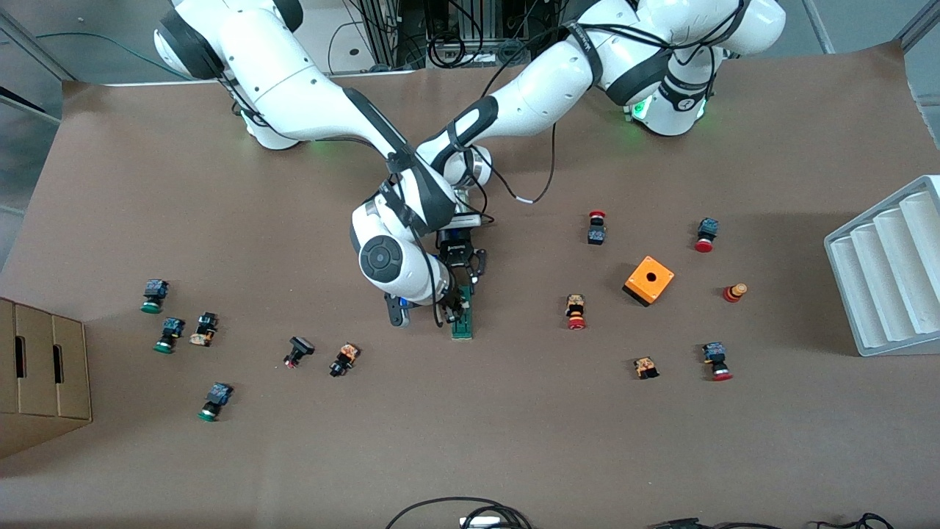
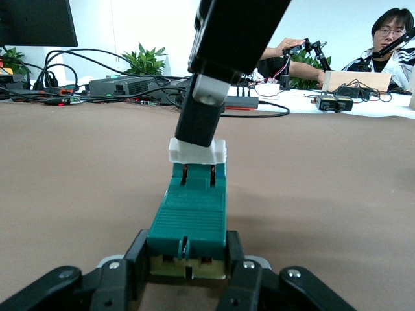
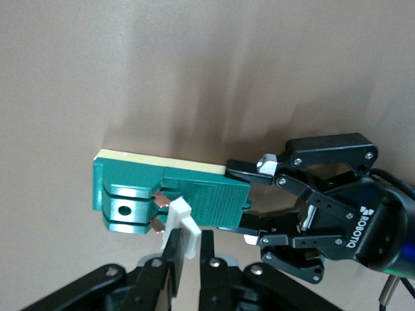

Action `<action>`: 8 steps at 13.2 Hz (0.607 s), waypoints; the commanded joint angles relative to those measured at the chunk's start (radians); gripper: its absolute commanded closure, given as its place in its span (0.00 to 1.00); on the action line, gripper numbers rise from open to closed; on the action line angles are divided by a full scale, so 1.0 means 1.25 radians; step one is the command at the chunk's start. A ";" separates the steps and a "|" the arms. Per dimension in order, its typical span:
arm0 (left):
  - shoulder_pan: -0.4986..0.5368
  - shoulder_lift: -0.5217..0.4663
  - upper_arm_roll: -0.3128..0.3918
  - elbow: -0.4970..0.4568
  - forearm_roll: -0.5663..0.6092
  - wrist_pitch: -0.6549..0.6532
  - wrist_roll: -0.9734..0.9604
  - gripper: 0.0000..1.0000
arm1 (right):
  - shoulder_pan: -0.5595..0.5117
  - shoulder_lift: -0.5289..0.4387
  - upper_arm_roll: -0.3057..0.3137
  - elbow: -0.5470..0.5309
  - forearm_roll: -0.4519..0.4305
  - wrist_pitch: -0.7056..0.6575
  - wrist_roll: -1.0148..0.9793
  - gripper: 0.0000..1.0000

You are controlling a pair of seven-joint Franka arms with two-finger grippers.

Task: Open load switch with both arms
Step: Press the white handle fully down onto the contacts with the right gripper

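At frame centre, both grippers clamp the load switch (image 1: 463, 320).
Left gripper (image 2: 188, 272) holds its body, right gripper (image 3: 188, 249) pinches its white handle (image 3: 183, 220); pulling off-axis could slip it.

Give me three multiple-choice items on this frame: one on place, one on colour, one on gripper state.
1. The load switch lies:
A. in the white tray
B. on the table, between both grippers
C. on the cardboard box

2. The box with a hole is:
A. orange
B. blue
C. white

3. The left gripper is:
A. open over the table
B. out of view
C. shut on the switch's green body

Key: 1 B, it rests on the brown table; 2 A, plainly orange; 3 C, its fingers clamp one end while the right gripper pinches the white piece.
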 commanded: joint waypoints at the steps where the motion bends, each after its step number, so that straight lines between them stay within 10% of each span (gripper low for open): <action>1: 0.001 0.035 -0.006 0.020 0.003 0.004 0.003 0.49 | 0.007 -0.011 0.005 -0.041 -0.011 0.028 -0.002 0.83; 8: 0.001 0.039 -0.006 0.020 0.005 0.004 0.003 0.49 | 0.017 0.011 0.005 -0.058 -0.030 0.080 -0.002 0.83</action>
